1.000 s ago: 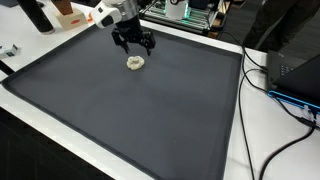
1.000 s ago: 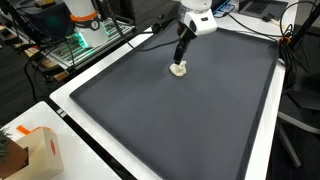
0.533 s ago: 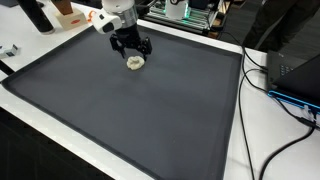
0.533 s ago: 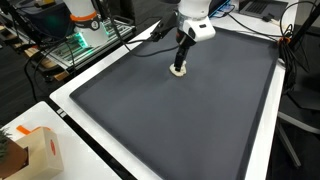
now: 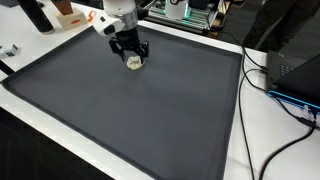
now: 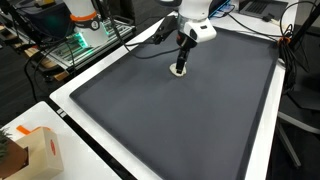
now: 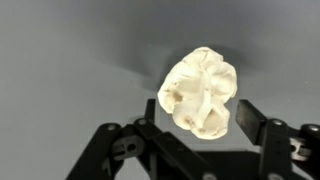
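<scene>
The gripper (image 7: 198, 122) hangs low over the mat (image 5: 150, 115), jaws apart and straddling a white crumpled lump (image 7: 202, 90). The lump lies on the mat near one edge, between the fingers. I cannot tell whether they touch it.

Even, bright room light in both exterior views; the mat (image 5: 150, 110) reads matte grey. Wrist view is soft: the lump (image 7: 203, 92) is blurred and pale, a faint shadow at its 9 o'clock.
</scene>
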Available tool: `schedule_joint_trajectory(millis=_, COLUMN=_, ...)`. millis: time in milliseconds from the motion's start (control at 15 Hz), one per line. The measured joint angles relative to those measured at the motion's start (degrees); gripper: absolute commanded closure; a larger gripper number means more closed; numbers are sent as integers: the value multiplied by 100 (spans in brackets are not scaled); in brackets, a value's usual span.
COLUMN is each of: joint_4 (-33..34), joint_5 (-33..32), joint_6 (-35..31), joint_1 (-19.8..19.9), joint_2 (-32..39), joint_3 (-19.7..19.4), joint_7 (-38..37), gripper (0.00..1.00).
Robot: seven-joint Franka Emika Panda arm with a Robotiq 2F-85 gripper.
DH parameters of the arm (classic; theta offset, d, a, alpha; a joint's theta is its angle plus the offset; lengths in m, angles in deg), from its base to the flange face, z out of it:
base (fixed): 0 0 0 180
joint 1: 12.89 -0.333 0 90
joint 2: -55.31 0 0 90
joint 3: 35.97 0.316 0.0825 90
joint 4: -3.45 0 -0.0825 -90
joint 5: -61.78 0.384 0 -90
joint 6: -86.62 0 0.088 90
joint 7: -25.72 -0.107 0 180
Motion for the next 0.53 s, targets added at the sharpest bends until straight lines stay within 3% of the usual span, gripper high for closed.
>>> schedule_joint_trajectory(millis=400, joint_4=0, joint_5=-64, joint_6=0, joint_1=-9, joint_2=22, joint_3=-1, joint_7=-3, gripper=94)
schedule_joint_trajectory(millis=467, joint_4=2, joint_5=-64, joint_6=0, joint_1=-13, joint_2=21, joint_3=0, joint_7=-3, gripper=100)
schedule_joint_trajectory(millis=533, joint_4=7, joint_5=-69, joint_6=-1, joint_1=-16, joint_2=21, joint_3=-1, joint_7=-3, gripper=98)
